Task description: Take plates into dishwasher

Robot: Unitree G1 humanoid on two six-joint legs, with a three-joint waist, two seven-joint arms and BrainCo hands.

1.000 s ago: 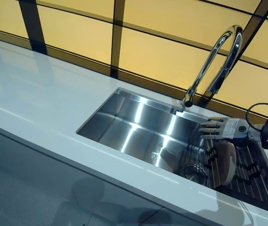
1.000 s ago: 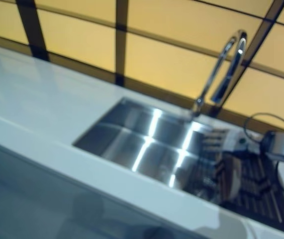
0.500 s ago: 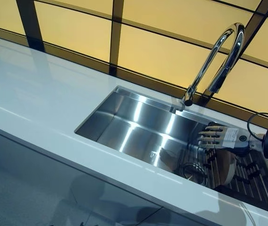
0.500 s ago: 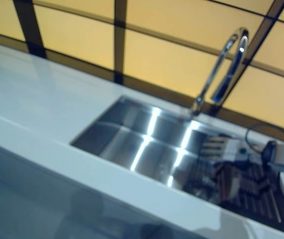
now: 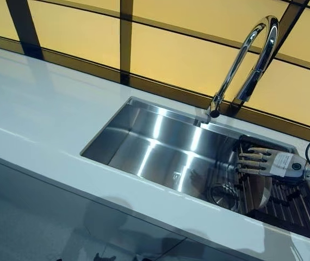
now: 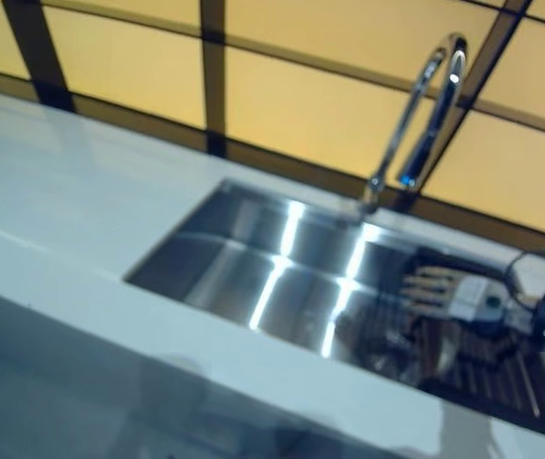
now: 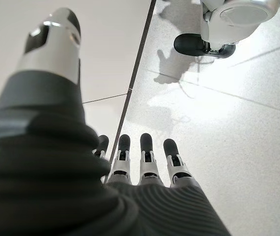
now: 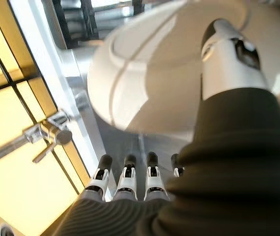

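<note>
A pale round plate [image 5: 262, 190] stands on edge in a dark rack [image 5: 299, 204] at the right end of the steel sink [image 5: 155, 138]. My right hand [image 5: 265, 161] comes in from the right and sits over the plate's top edge, fingers straight and spread. In the right wrist view the plate [image 8: 150, 73] fills the space between the thumb [image 8: 231, 59] and the straight fingers [image 8: 127, 172]; none are curled round it. My left hand [image 7: 145, 157] shows only in the left wrist view, fingers straight, hanging over the floor.
A tall chrome faucet [image 5: 247, 54] arches behind the sink, close to the rack. A round drain [image 5: 224, 196] lies beside the plate. A white counter [image 5: 35, 109] runs to the left and along the front. Yellow panels with dark bars line the back.
My right hand has come down from above the rack onto the plate's top edge. The camera has shifted a little.
</note>
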